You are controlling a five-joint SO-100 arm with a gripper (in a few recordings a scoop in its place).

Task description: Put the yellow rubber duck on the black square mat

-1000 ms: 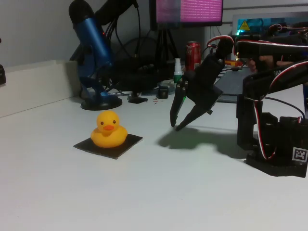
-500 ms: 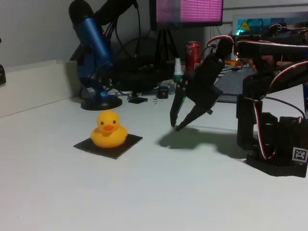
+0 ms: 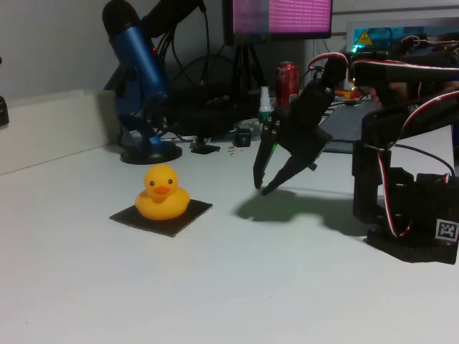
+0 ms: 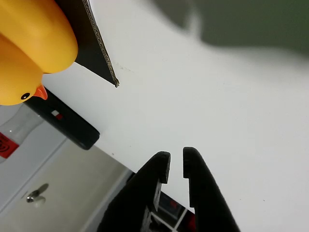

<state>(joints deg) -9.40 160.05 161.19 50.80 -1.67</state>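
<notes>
- The yellow rubber duck (image 3: pixel 163 193) sits upright on the black square mat (image 3: pixel 162 214), on the left part of the white surface (image 3: pixel 215 287) in the fixed view.
- Its orange beak points toward the camera in the fixed view, so the duck faces the front edge of the surface. Its body looks about as wide as it is tall there, and I cannot tell which way its long side runs.
- The mat lies flat, with one corner toward the camera and one corner toward the right.
- In the wrist view the duck (image 4: pixel 29 46) is in the top left corner, lying sideways in the picture, with its beak and one black eye showing. A corner of the mat (image 4: pixel 94 48) pokes out beside it.
- The fingers (image 3: pixel 267 172) of the black arm (image 3: pixel 387 143) hang point-down over the surface, well apart from the duck and to its right.
- The fingers are almost together, with a thin gap between the tips (image 4: pixel 175 166). They hold nothing and touch nothing.
- A dark shadow lies on the surface under the fingers.
- Behind the duck stands a blue microphone (image 3: pixel 136 79) on a round black base. A red can (image 3: pixel 287 80) stands farther back.
</notes>
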